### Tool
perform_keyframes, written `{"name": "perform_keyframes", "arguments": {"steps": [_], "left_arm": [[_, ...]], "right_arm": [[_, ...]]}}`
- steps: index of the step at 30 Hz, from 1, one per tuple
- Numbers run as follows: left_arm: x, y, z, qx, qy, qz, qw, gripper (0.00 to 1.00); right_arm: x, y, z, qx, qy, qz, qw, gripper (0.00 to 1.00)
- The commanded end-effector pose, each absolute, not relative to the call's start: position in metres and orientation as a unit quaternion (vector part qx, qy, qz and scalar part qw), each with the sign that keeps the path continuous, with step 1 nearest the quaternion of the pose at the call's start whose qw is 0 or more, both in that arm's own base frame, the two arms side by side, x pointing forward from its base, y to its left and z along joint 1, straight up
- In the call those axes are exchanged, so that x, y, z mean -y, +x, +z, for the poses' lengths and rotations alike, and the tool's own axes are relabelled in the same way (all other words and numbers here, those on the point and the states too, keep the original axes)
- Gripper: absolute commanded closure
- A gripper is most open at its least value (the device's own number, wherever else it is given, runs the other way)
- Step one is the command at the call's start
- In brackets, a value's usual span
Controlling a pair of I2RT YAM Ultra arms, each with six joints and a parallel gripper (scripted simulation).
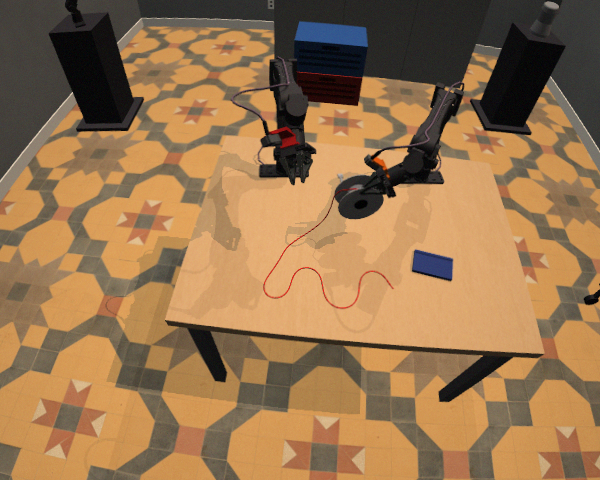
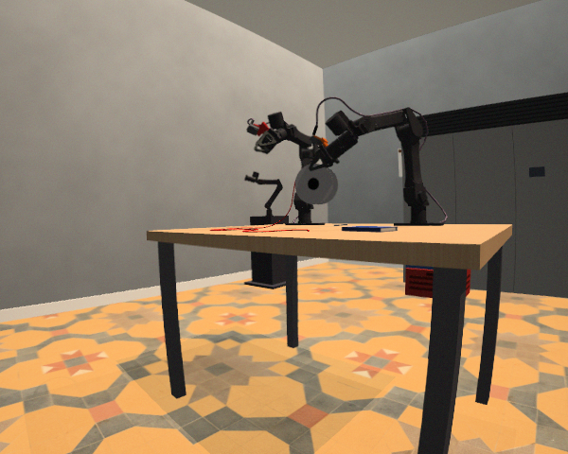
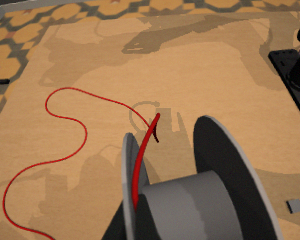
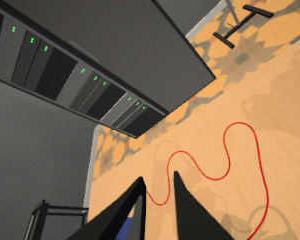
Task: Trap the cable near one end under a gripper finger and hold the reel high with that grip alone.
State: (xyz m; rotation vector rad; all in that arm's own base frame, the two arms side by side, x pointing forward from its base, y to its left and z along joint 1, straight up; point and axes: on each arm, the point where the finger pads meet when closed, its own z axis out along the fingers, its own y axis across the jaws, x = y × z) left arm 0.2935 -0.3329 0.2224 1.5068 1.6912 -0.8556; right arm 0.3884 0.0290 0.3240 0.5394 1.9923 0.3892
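Observation:
A grey reel [image 1: 361, 198] [image 2: 316, 184] [image 3: 190, 205] hangs high above the table, tilted. My left gripper [image 1: 380, 187] [image 2: 319, 164] is shut on the reel's rim. A red cable [image 1: 310, 271] [image 2: 255, 228] [image 3: 65, 117] [image 4: 230, 150] runs along one flange toward those fingers, and its short end is hidden there. The rest drops to the table and lies there in loops. In the left wrist view the fingertips show at the bottom. My right gripper [image 1: 296, 175] [image 2: 263, 144] [image 4: 159, 179] is partly open and empty. It is raised well to the side of the reel and cable.
A flat blue pad [image 1: 432, 264] [image 2: 369, 228] lies on the wooden table [image 1: 445, 320] [image 2: 421, 244]. A small grey piece [image 1: 340, 176] [image 3: 296, 205] lies near the reel. A blue and red crate stack [image 1: 330, 62] and two black pedestals stand on the floor behind the table.

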Motion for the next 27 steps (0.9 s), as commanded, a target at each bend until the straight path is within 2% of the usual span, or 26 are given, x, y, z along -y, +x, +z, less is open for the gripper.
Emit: {"name": "perform_keyframes", "arguments": {"steps": [1, 16, 27], "left_arm": [[0.335, 0.299, 0.262, -0.625, 0.584, -0.335, 0.395, 1.00], [0.335, 0.298, 0.262, -0.625, 0.584, -0.335, 0.396, 1.00], [0.336, 0.295, 0.263, -0.628, 0.582, -0.337, 0.391, 1.00]], "right_arm": [[-0.020, 0.393, 0.356, -0.791, 0.150, 0.137, 0.577, 0.70], [-0.006, 0.386, 0.388, -0.741, 0.049, 0.055, 0.668, 0.70], [-0.001, 0.380, 0.403, -0.714, 0.013, 0.015, 0.700, 0.70]]}}
